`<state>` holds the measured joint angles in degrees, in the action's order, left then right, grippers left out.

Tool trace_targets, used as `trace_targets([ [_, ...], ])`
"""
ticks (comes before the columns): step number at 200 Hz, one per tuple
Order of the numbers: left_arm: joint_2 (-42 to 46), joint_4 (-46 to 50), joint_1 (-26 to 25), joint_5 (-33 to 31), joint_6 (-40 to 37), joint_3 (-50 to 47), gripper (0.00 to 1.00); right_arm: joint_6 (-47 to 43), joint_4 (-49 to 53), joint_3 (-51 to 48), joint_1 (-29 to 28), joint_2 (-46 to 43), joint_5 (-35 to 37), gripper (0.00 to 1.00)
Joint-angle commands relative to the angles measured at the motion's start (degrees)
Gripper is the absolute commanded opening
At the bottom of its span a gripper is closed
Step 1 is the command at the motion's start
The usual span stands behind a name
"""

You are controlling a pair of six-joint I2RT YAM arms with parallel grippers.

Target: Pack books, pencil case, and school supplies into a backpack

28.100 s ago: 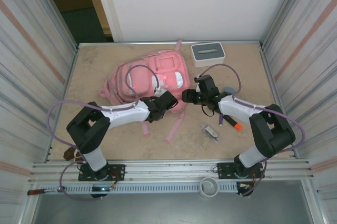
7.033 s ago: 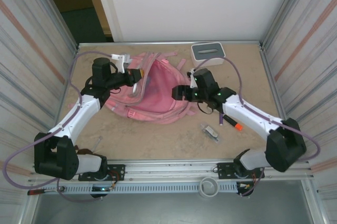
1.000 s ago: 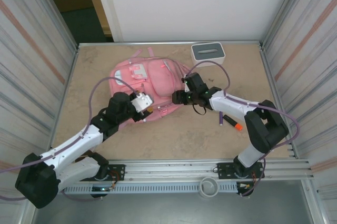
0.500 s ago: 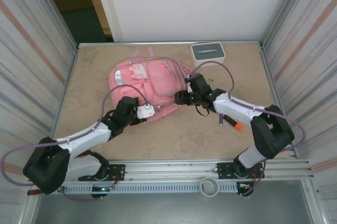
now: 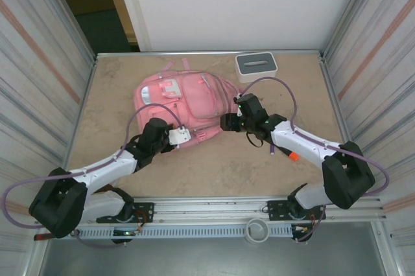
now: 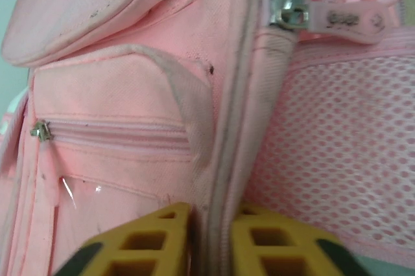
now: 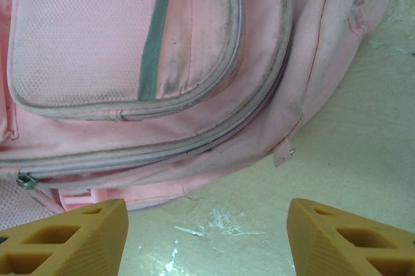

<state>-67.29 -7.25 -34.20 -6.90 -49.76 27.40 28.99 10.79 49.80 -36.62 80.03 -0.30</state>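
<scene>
Lying on the desk (image 5: 227,166) in the top view, the backpack (image 5: 185,101) is looking soft and floppy. Left wrist: the left gripper (image 6: 211,218) jaws are pinching its zip seam (image 6: 224,127) — a firm ridge to hold. Right wrist: the right gripper (image 7: 207,214) jaws are hanging wide open by its lower edge.

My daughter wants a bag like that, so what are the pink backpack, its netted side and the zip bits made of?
The backpack: woven fabric, matte, probably synthetic; fine weave and grubby marks show. The side panel: open mesh with holes. The zip slider: shiny, likely metal; its pull tab looks rubbery plastic.
</scene>
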Motion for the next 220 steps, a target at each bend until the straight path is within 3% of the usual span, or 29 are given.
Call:
trace_targets([
  [1, 1.4, 3.7, 0.3, 5.0, 2.7, 3.0, 0.12, -3.7, -0.9, -1.3, -2.5, -3.4, 2.5, 0.65],
  [56, 5.7, 4.9, 2.4, 15.0, 8.9, 3.5, 0.06, -15.1, -11.9, -5.6, -15.0, -5.9, 13.5, 0.64],
  [104, 5.8, 5.6, 5.5, 21.0, 13.1, 4.3, 0.06, -26.5, -23.9, -7.0, -24.7, 0.2, 24.4, 0.64],
  [157, 5.3, 4.0, 9.0, 27.3, 16.1, 4.6, 0.06, -33.3, -34.1, -8.8, -27.9, 5.9, 28.5, 0.67],
  [220, 4.5, 4.8, 9.0, 27.0, 16.1, 5.2, 0.07, -42.8, -38.2, -5.7, -30.0, 13.2, 35.5, 0.67],
])
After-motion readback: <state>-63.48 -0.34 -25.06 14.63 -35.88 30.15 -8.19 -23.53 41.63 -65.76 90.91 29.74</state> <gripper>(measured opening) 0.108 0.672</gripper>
